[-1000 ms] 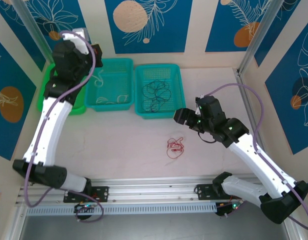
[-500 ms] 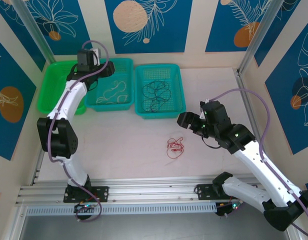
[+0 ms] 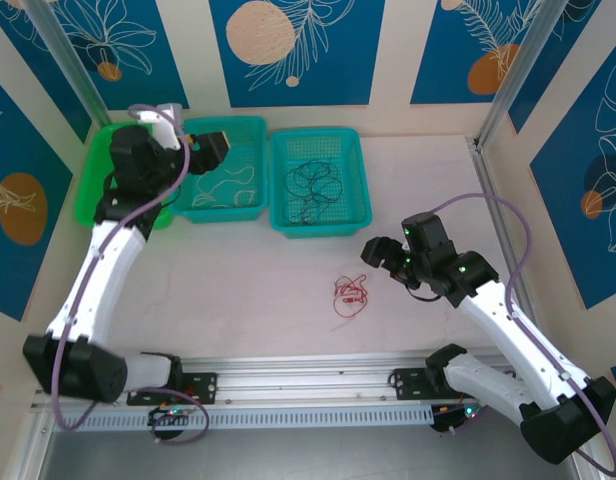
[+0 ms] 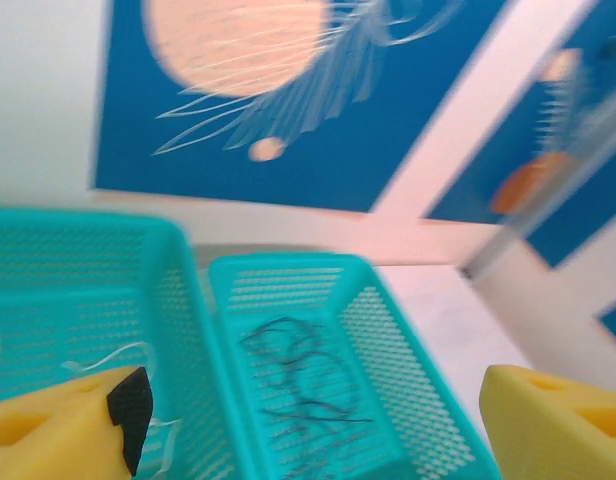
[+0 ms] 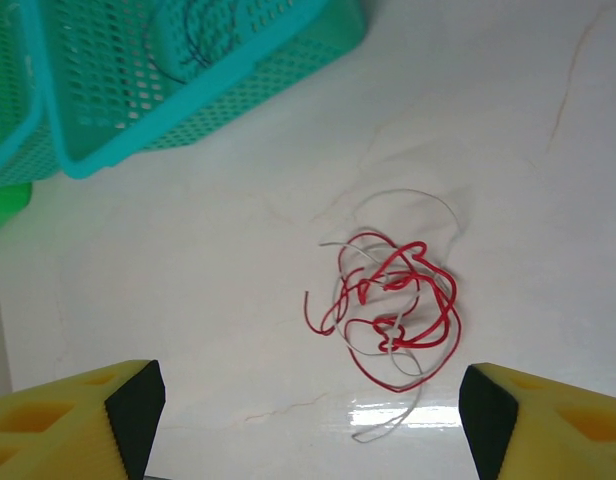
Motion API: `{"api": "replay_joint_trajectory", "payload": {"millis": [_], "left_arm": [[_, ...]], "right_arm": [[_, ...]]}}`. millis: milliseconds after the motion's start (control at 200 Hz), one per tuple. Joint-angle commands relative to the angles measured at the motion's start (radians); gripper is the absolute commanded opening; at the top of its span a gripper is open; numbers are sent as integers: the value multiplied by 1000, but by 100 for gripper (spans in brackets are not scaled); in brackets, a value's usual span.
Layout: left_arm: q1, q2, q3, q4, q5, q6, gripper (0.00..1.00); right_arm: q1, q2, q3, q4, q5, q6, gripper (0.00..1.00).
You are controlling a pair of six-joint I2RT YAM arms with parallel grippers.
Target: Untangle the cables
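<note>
A red wire lies in a loose clump on the white table with a thin white wire tangled through it; from above the clump sits centre front. My right gripper hovers open over it, the clump between and ahead of its yellow fingers, and stands just right of it. A black wire lies coiled in the right teal basket. Another white wire lies in the middle teal basket. My left gripper hangs open above that basket's back edge, holding nothing.
A green basket stands at the back left beside the two teal ones. The left wrist view is blurred and looks over the black wire in its basket. Patterned walls and metal posts close in the back and sides.
The left arm has come down lower above the middle teal basket. The right gripper has eased forward and lower beside the red clump.
</note>
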Motion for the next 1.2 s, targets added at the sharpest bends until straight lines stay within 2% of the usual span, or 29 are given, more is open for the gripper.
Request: {"api": "replay_joint_trajectory", "payload": {"millis": [0, 110, 250, 395, 485, 710, 855, 945, 1080, 1195], "left_arm": [[-122, -88, -136, 93, 127, 23, 85], [-290, -142, -243, 111, 112, 101, 85], [-450, -90, -317, 113, 100, 98, 82], [-565, 35, -340, 114, 19, 94, 80], [-609, 138, -320, 120, 15, 104, 80], [-651, 437, -232, 166, 19, 98, 79], [-659, 575, -167, 218, 33, 104, 76], [-660, 642, -131, 243, 49, 106, 68], [-662, 711, -86, 252, 96, 94, 48], [-665, 746, -68, 237, 91, 92, 36]], "right_arm": [[-6, 26, -30, -13, -48, 17, 79], [-6, 51, -59, 4, -76, 29, 79], [-20, 60, -92, 39, -114, 68, 79], [-29, 34, -119, 52, -129, 96, 79], [-35, 8, -136, 57, -136, 110, 79], [-44, -52, -152, 58, -158, 124, 79], [-46, -95, -152, 34, -148, 119, 79], [-49, -122, -155, 21, -141, 120, 79], [-54, -153, -163, -3, -130, 127, 79], [-57, -178, -178, -7, -125, 140, 79]]}}
